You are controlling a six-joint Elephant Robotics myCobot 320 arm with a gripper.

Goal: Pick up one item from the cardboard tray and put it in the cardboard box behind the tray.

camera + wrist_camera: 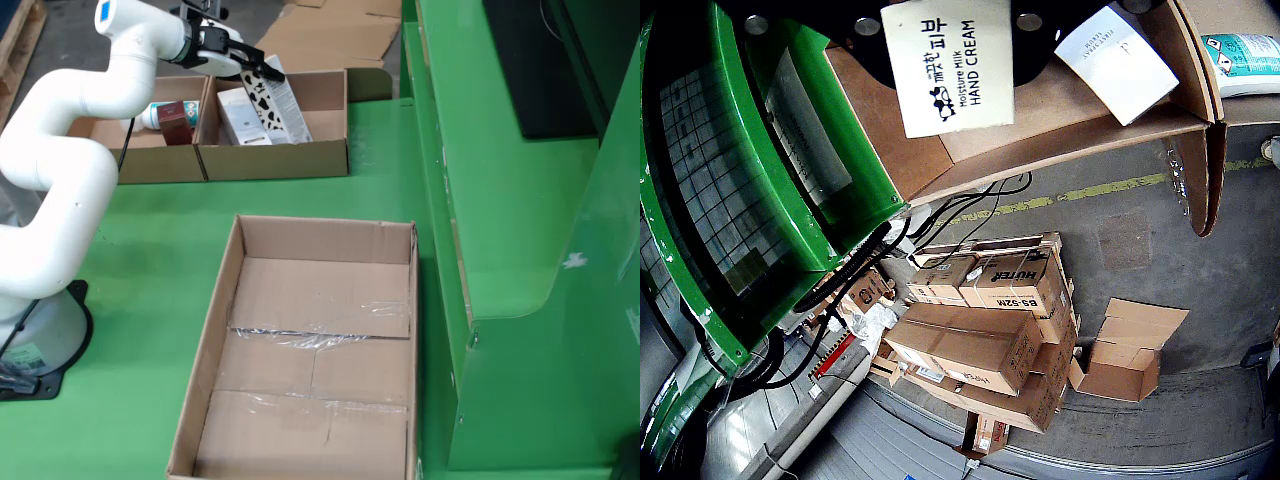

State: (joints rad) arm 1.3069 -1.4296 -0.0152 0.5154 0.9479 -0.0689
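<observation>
In the gripper-mounted view, tilted steeply toward the workshop floor, a cream-coloured carton printed "Moisture Milk HAND CREAM" [950,62] fills the top of the picture, seemingly pressed against the dark round parts of the tool above it, with the brown cardboard box [1080,120] and a white carton [1118,60] lying in it behind; stacked brown shipping cartons [985,330] sit far below on the grey floor. In the fixed view, the white jointed arm [60,170] reaches over the green table [150,240], its black gripper [240,62] carrying the hand cream carton [268,100] tilted above the right-hand compartment of the box [275,160], just over another pale carton [240,118]. The long shallow cardboard tray [225,330] in front lies empty. How the tool holds the carton, by fingers or suction, cannot be made out. The carry looks all but finished; what remains, by this reading, is to lower slightly, let the carton go, and draw clear.
</observation>
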